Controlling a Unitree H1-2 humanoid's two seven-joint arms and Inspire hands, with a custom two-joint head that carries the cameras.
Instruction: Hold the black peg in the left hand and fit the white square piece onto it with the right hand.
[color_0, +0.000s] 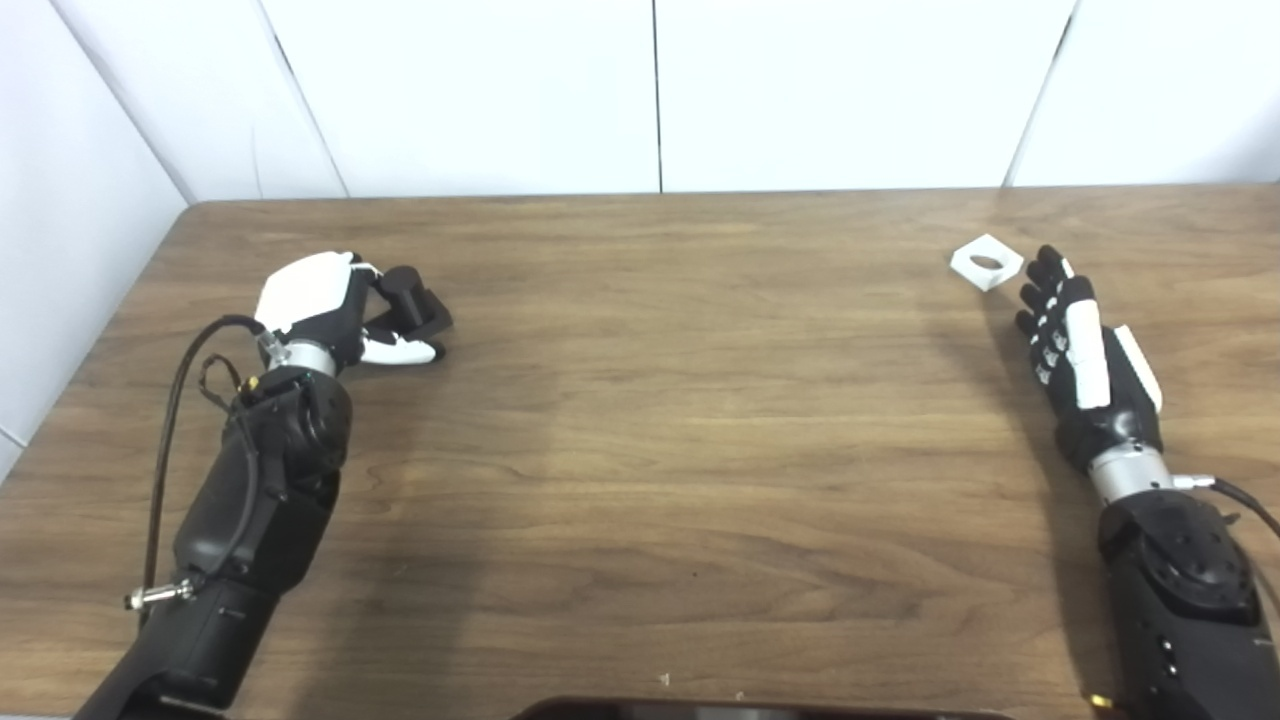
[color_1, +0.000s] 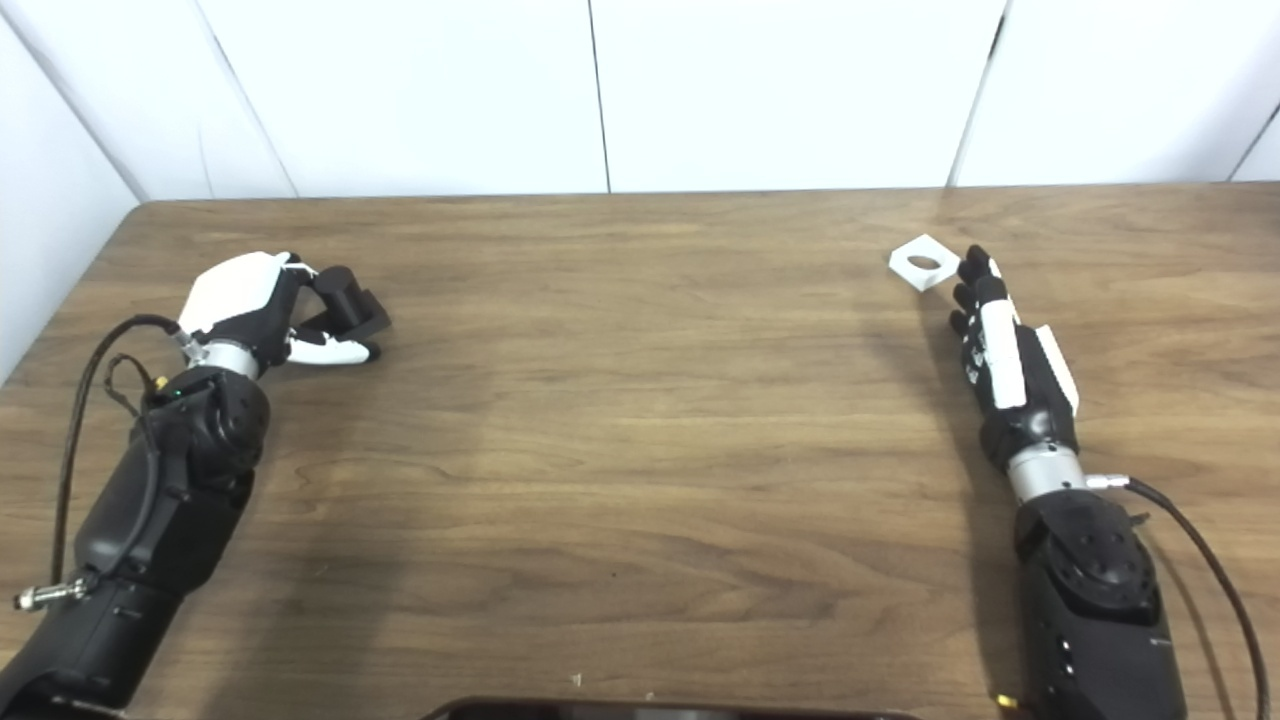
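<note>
1. The wooden table (color_0: 640, 420) carries everything and is the largest thing in view; white wall panels stand behind its far edge.
2. The left hand (color_0: 320, 305) sits at the far left of the table with its fingers curled round the black peg (color_0: 412, 300). The peg's round post stands up from a dark square base, and the hand seems clamped on that base, though I cannot tell whether the peg is lifted or resting on the table.
3. The right hand (color_0: 1075, 345) is raised above the table at the far right, fingers straight, close together and holding nothing, fingertips pointing at the white piece and just beside it, not touching as far as I can see.
4. The white square piece (color_0: 987, 262) lies flat on the table near the far right, turned corner-on, with a round hole through its middle.
5. Handling, as a judgement: both parts look like stiff, light plastic, not fragile. The white piece is thin and flat, so it may slide when nudged; pinching two opposite edges would keep the hole clear for the post.
6. The peg should be held by its base so the post stays free.
7. No containers are in view; a dark object at the bottom edge is too cropped to identify.
</note>
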